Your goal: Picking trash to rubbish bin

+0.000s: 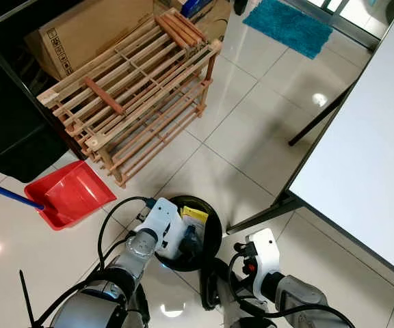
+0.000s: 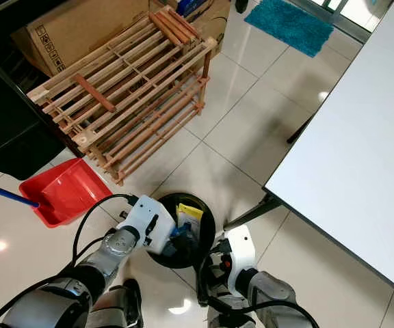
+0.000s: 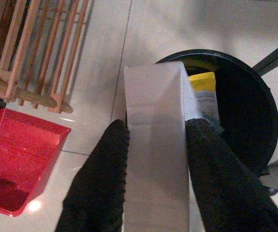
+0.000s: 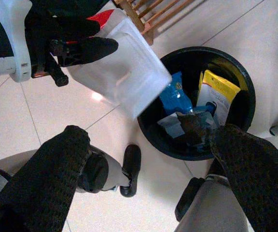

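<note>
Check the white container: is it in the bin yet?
Not yet. The left gripper is shut on the white container, holding it over the bin's rim, above the wrappers inside.

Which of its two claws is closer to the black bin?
Left. The left gripper hangs at the bin rim, pinching a clear plastic container over the opening. The right gripper, open, hovers just off the bin's side, above the floor.

Clear plastic container (image 4: 122, 67) hangs tilted over the round black bin (image 4: 245, 118).
</note>
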Motion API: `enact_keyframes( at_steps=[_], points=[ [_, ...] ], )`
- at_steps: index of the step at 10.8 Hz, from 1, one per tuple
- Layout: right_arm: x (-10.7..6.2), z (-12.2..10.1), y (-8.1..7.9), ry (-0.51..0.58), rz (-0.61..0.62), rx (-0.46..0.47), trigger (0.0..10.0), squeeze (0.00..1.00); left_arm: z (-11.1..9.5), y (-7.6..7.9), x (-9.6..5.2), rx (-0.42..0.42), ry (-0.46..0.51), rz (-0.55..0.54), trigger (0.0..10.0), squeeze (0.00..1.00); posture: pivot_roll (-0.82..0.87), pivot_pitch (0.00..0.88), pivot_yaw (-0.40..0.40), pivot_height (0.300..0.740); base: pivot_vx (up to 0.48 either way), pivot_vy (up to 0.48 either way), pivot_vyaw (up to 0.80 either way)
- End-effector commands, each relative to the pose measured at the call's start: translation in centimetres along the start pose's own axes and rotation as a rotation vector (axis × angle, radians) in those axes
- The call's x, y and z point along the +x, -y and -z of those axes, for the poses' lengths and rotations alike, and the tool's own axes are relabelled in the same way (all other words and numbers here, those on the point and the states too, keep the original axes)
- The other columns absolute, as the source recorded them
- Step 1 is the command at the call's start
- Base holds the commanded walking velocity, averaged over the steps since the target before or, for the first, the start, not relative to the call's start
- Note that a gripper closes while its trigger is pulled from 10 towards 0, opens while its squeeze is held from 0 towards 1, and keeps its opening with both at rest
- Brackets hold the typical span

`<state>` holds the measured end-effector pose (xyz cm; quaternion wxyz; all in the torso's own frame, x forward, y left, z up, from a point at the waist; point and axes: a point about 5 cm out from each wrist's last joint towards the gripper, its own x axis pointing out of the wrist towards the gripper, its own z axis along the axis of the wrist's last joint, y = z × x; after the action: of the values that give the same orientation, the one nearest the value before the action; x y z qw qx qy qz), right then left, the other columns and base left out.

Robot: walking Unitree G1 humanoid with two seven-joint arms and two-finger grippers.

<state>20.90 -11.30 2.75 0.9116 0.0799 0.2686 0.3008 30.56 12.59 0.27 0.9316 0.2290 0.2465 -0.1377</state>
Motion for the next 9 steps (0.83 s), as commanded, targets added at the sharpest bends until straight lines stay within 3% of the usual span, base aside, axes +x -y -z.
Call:
enact_keyframes(
  at_steps=[1, 3, 4, 6, 9],
  points=[
    [-0.4, 0.8, 0.0, -0.024, 0.011, 0.026, 10.0, 0.0, 1.2, 0.9, -0.3, 0.001, -0.039, 0.033, 10.0, 1.0, -0.18, 0.38, -0.094, 0.74, 0.0, 0.0, 0.0],
    [-0.4, 0.8, -0.1, -0.024, 0.013, 0.027, 10.0, 0.0, 1.1, 1.0, -0.3, 0.014, -0.03, 0.041, 10.0, 1.0, -0.18, 0.381, -0.091, 0.74, 0.0, 0.0, 0.0],
    [-0.4, 0.9, 0.0, -0.025, 0.017, 0.028, 10.0, 0.0, 1.2, 1.0, -0.3, 0.004, -0.034, 0.034, 10.0, 0.0, -0.18, 0.382, -0.09, 0.74, 0.0, 0.0, 0.0],
    [-0.4, 1.0, -0.2, -0.026, 0.018, 0.029, 10.0, 0.0, 1.8, 1.1, -0.5, -0.035, -0.047, 0.036, 10.0, 0.0, -0.18, 0.384, -0.083, 0.74, 0.0, 0.0, 0.0],
    [0.3, 2.5, 1.4, -0.068, 0.115, 0.021, 10.0, 0.0, 5.5, -0.9, -2.0, -0.15, -0.092, -0.092, 10.0, 0.0, -0.13, 0.353, -0.067, 0.74, 0.0, 0.0, 0.0]
  ],
)
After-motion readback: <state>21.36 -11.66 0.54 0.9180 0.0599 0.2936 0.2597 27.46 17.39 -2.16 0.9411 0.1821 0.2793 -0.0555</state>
